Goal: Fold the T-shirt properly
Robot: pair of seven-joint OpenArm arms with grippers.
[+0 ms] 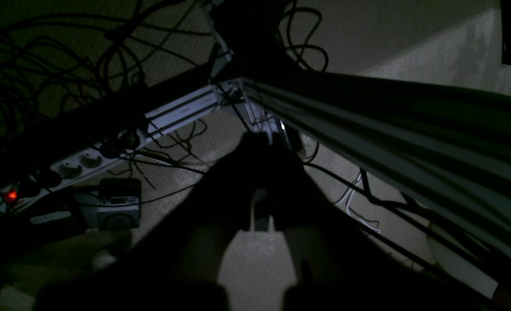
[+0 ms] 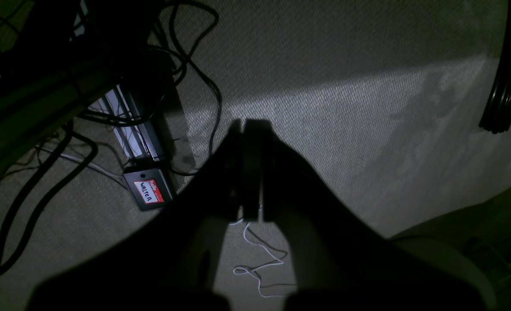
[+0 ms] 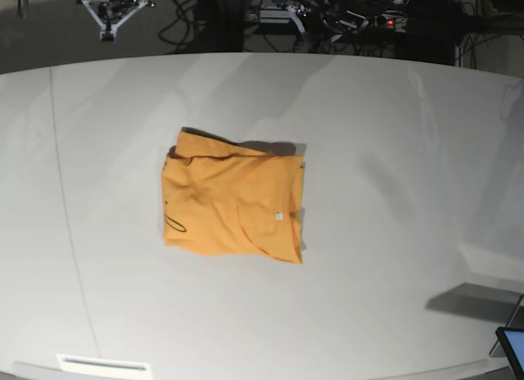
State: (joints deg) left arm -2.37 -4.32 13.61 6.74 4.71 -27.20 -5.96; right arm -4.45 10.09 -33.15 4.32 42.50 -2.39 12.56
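The T-shirt (image 3: 233, 201) lies near the middle of the white table (image 3: 393, 151), already gathered into a rough, compact rectangle with a small white tag (image 3: 278, 216) showing toward its right side and a dark line mark near its left edge. Neither arm is over the table: both wrist views look down at carpet and cables (image 2: 195, 65) below the table edge. The left gripper (image 1: 261, 140) has its jaws pressed together on nothing, and so does the right gripper (image 2: 249, 125). The fold looks close to done, though the edges are uneven and the top-left corner is rumpled. If another fold or tidying is wanted, I would bring both grippers up beside the shirt, open them before touching cloth, pinch two matching corners, and lift evenly so the layers do not slide apart.
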